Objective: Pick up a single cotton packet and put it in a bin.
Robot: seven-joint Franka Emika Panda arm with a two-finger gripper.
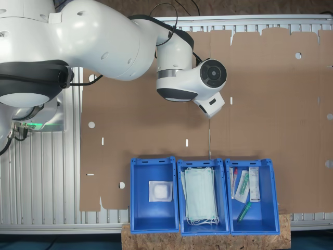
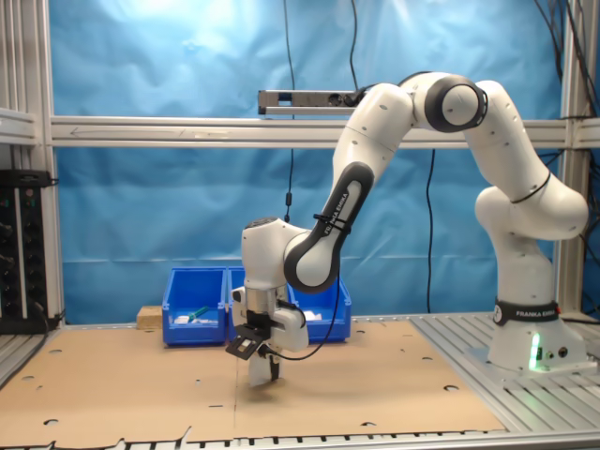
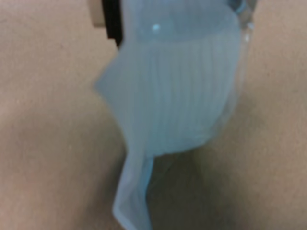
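The gripper [image 2: 265,367] hangs low over the brown cardboard sheet [image 1: 260,104], closed on a cotton packet [image 3: 177,96] that dangles from its fingers just above the cardboard. In the second exterior view the packet [image 2: 263,368] shows as a pale patch under the hand, in front of the row of bins and well apart from them. In the wrist view it looks like a soft, pale bluish-white pad with faint vertical ribbing under clear wrap, crumpled on one side, with a loose tail of wrap trailing down from it (the picture is blurred, so the edges are hard to trace). A dark finger [image 3: 112,21] shows at the packet's upper edge; the other finger is hidden behind the pad.

In the first exterior view three blue bins stand side by side at the near edge of the cardboard. The left bin [image 1: 138,208] holds a second square white cotton packet [image 1: 160,191]. The middle bin [image 1: 180,208] holds a stack of pale green face masks [image 1: 200,195], and the right bin [image 1: 270,208] holds long narrow packets [image 1: 244,187] with red and green items. In this view the arm's wrist [image 1: 195,83] covers the gripper and its packet.
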